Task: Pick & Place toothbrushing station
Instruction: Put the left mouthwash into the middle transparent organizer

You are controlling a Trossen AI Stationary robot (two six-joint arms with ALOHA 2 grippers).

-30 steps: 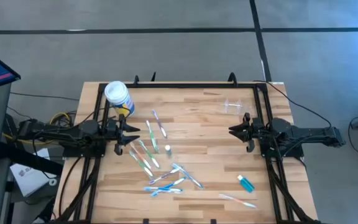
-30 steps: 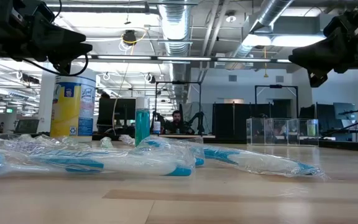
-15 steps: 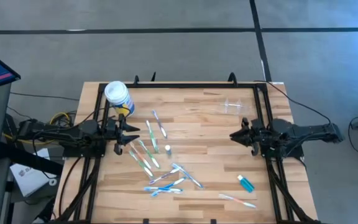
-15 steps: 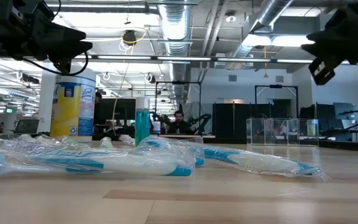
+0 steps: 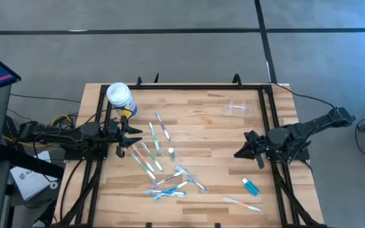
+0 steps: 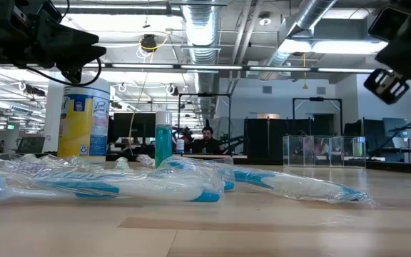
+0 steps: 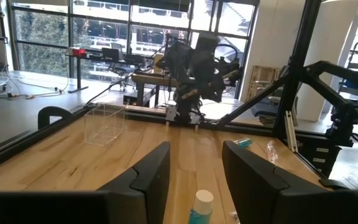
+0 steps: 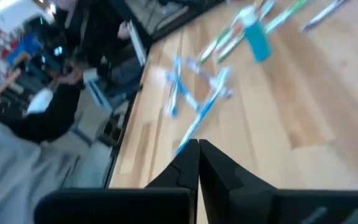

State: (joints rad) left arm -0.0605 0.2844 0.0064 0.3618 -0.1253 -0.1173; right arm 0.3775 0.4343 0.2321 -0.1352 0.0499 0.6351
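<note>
The toothbrushing station, a see-through colourless plastic container [image 5: 238, 107], stands on its base on the wood at the far right; it also shows in the low view [image 6: 325, 151] and the left wrist view [image 7: 104, 123]. My right gripper [image 5: 241, 152] is shut and empty. It hangs above the table, toward the near edge from the station and pointing at the toothbrushes. My left gripper [image 5: 130, 137] is open and empty above the table's left side, beside the toothbrushes [image 5: 149, 152].
A white-lidded yellow-and-blue canister [image 5: 120, 98] stands at the far left. Several wrapped toothbrushes [image 5: 170, 182] lie across the middle, with a small white-capped bottle [image 5: 170, 152] among them. A teal tube [image 5: 251, 187] and another toothbrush [image 5: 243, 204] lie near right. A black frame [image 5: 189, 87] edges the table.
My right gripper has swung away from the station toward the table's near edge. It has turned, so its fingers now point toward the toothbrushes at the near middle. In the low view it has gone up and to the right.
</note>
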